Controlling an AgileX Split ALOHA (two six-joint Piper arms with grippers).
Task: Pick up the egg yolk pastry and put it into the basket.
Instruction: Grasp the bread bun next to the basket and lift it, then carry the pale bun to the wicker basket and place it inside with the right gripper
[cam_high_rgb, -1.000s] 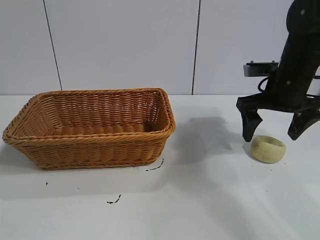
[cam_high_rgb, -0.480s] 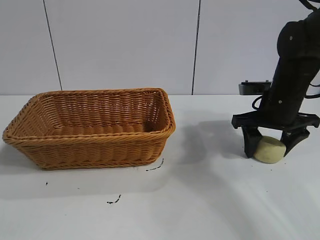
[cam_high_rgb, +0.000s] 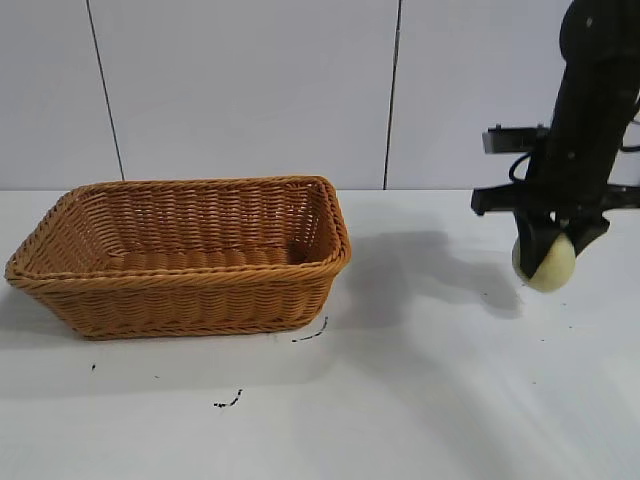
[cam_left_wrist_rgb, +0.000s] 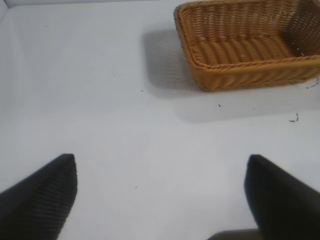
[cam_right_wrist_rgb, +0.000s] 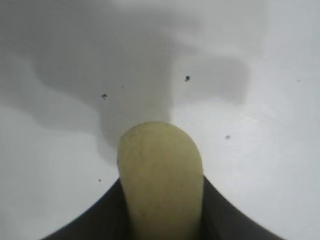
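The table is flat and white, with a few tiny dark specks on it near the front. Behind it stands a pale wall made of big panels, with thin dark lines running down between them. There is one basket, one egg yolk pastry and two robot arms. The basket sits on the left part of the table. It is orange-brown and woven, with sides that lean outward, and nothing can be seen inside it. Its right edge is well apart from the pastry, and the white table between them is bare. The right gripper is at the far right, up above the table. Its dark fingers are closed on the pastry, one on each side. The pastry is small, round and pale yellow, and it hangs in the air with its shadow on the table below. In the right wrist view the pastry fills the space between the two fingers. The left gripper shows only in its own wrist view. Its two dark fingers are spread wide with nothing between them, over bare table, and the basket lies well away from it.
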